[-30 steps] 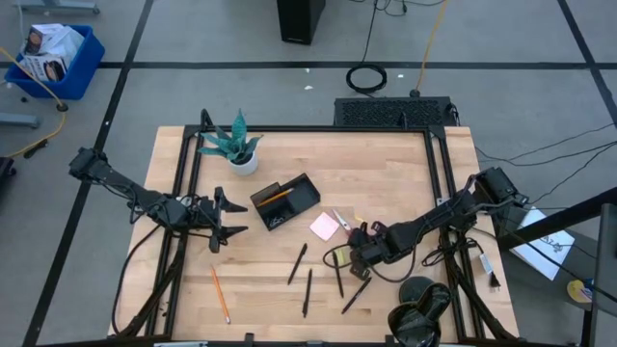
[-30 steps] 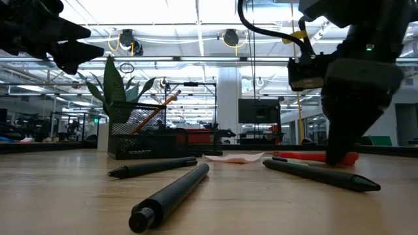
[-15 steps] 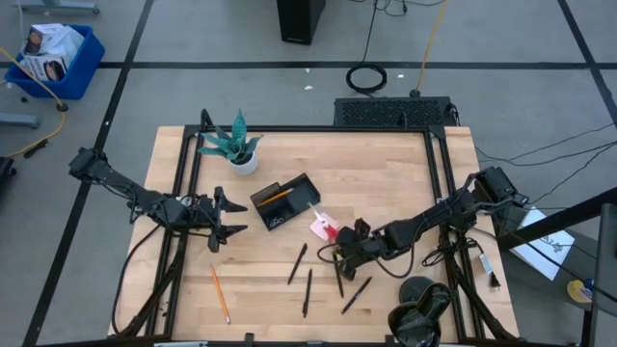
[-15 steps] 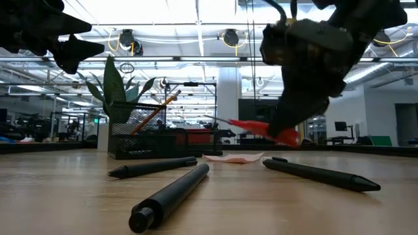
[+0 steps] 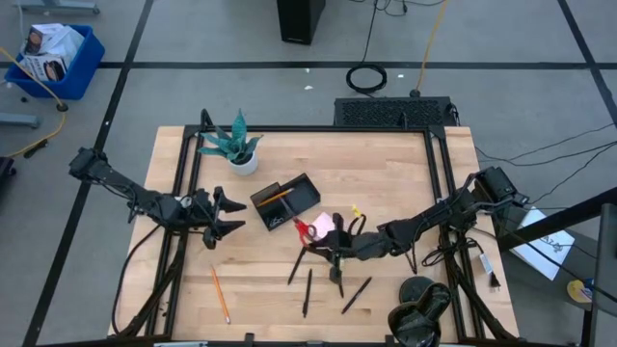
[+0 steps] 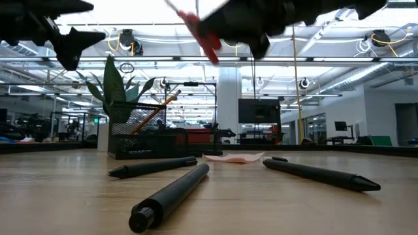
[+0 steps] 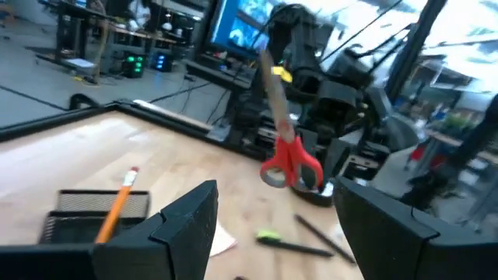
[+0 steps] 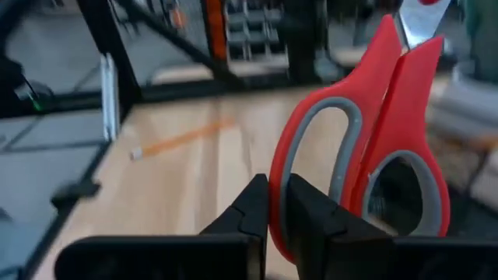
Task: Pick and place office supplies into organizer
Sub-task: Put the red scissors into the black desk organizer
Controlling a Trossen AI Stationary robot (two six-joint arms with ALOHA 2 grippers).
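Note:
My right gripper is shut on the red-handled scissors, which it holds in the air over the table's middle, just near of the pink sticky-note pad. The black organizer stands a little farther back and left, with an orange pencil leaning in it. Several black pens and another orange pencil lie flat on the wood. My left gripper hovers open, left of the organizer, with nothing between its fingers. My right gripper pinches the rim of one red handle loop between its two fingers. It comes at the loop about level from the table's right. The scissors are lifted clear of the table, and their blades slant up and away from the gripper.
A potted green plant stands at the back left. A small yellow-green bit lies right of the pad. A dark frame runs round the table's edges. Bare wood lies left of the loose pencil and behind the organizer.
My right gripper has risen from the table with the scissors and carried them toward the table's left, toward the organizer. It has tipped from pointing down to nearly level. The scissors, which lay flat by the pad, now hang clear with their blades raised.

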